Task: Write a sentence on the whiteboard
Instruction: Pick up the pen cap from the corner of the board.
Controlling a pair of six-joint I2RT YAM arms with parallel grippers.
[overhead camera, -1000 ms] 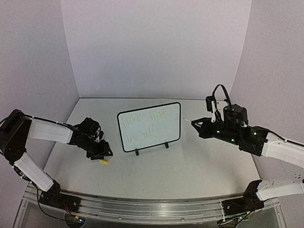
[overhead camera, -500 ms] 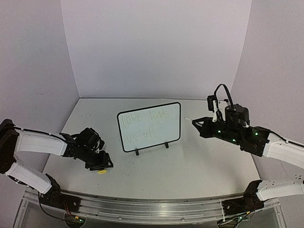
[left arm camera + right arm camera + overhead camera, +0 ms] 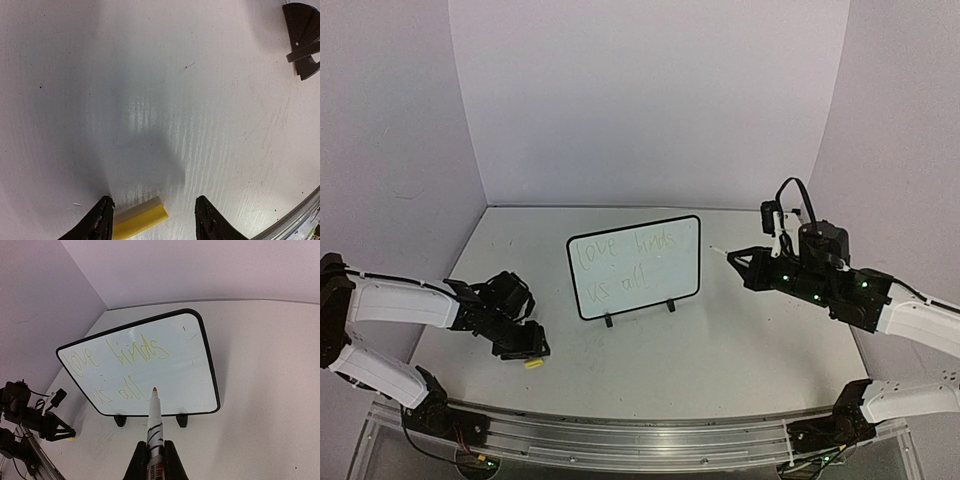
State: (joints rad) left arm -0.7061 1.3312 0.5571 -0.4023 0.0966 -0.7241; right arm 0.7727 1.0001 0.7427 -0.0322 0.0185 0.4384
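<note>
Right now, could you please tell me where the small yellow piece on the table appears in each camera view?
Top external: yellow piece lower left, on the table just below the left gripper.
Left wrist: bottom edge, left of centre, between the open gripper's fingers.
Right wrist: tiny speck at far lower left, beside that gripper.
Shared landmark: the left gripper.

**Board blocks the middle, bare table around it**

Straight ahead of the right gripper (image 3: 154, 462), past its marker (image 3: 154, 420), the upright whiteboard (image 3: 635, 267) bars passage. The left gripper (image 3: 526, 348) faces bare table (image 3: 740, 350), a yellow piece (image 3: 140, 218) lying between its spread jaws.
</note>
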